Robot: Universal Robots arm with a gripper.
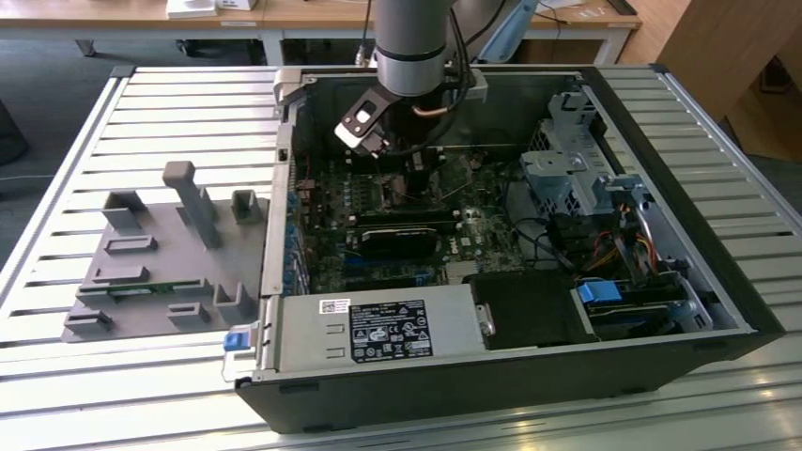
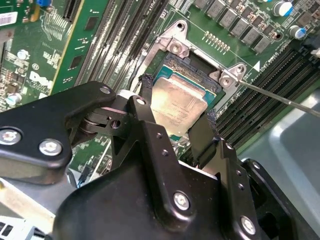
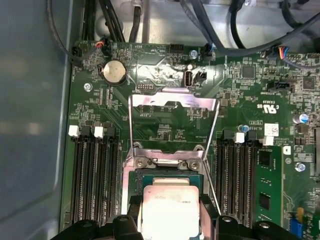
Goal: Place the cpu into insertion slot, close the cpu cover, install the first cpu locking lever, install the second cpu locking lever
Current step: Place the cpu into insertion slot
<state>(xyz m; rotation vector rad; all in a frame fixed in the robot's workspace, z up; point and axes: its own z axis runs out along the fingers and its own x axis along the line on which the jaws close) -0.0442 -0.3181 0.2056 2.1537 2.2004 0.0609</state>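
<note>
The cpu (image 2: 177, 102), a flat square chip with a silvery top, sits between my gripper's (image 2: 175, 107) two black fingers, just over the open insertion slot (image 2: 200, 67) on the green motherboard. In the first wrist view, the cpu (image 3: 170, 212) is at the socket (image 3: 167, 172) with the gripper (image 3: 170, 201) shut on its two sides. The cpu cover (image 3: 172, 99), a thin metal frame, stands swung open beyond the socket. A thin locking lever (image 2: 280, 97) sticks out free beside it. In the exterior view the gripper (image 1: 404, 177) reaches down into the open computer case (image 1: 701, 310).
Memory slots (image 3: 95, 180) flank the socket on both sides. Cables (image 3: 210, 30) run along the case wall past the board. In the exterior view a black block (image 1: 401, 240), a power supply (image 1: 376, 331) and a drive cage (image 1: 589, 178) crowd the case. A grey fixture (image 1: 163, 254) lies at the exterior view's left.
</note>
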